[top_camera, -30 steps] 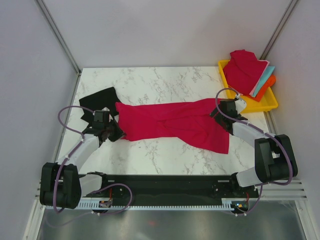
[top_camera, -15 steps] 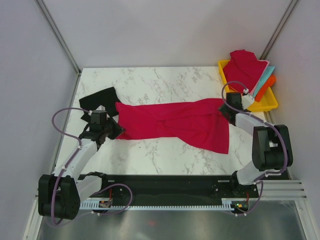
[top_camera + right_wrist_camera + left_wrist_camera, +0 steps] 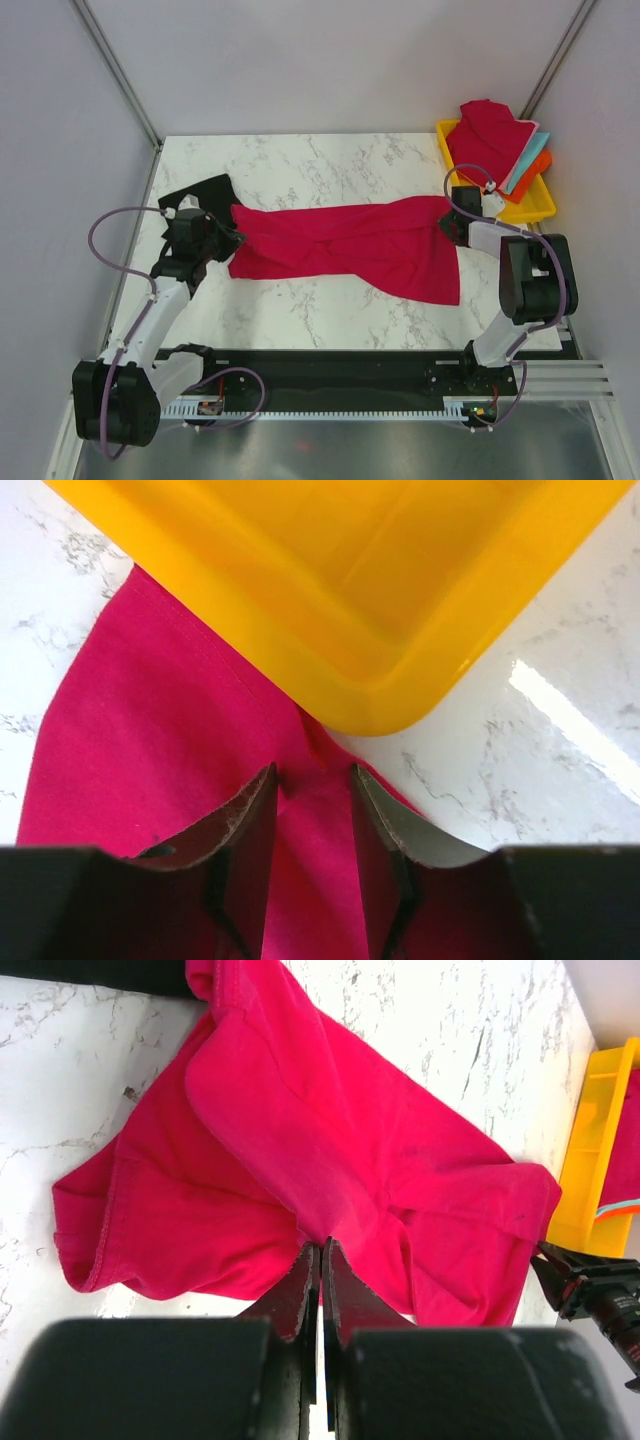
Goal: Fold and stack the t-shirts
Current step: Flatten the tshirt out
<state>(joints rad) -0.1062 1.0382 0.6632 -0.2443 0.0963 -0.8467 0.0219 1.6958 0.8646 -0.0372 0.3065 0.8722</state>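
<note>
Red shirt (image 3: 350,245) lies bunched on the bench (image 3: 330,160). Its long axis runs straight away from the yellow tray (image 3: 528,212). One end sits against the tray's near corner. The other end is well away from it, just short of the black shirt (image 3: 200,195), which lies farthest from the tray. Remaining shirts (image 3: 490,140) are piled in the tray, red on top, teal and orange edges showing.

Left tool (image 3: 321,1248): jaws together, clamped on a fold at the shirt end far from the tray. Cloth peaks up into the tips, so I read it as a real pinch, not a touch.

Right tool (image 3: 312,780): jaws apart, straddling a ridge of red cloth just beside the tray's rounded corner. Cloth sits between the fingers with gaps either side. Not gripped, as far as I can tell.

Key geometry: the tools sit at opposite ends of the shirt's long axis. The right arm has the tray end, the left arm the far end. The shirt is twisted mid-length, not flat.

My read: the step in hand is spreading it out. Once the right tool closes, pulling the ends apart along that axis should take out the twist.

Watch item: the right fingers are close to the tray wall and could nudge it or snag its lip.
</note>
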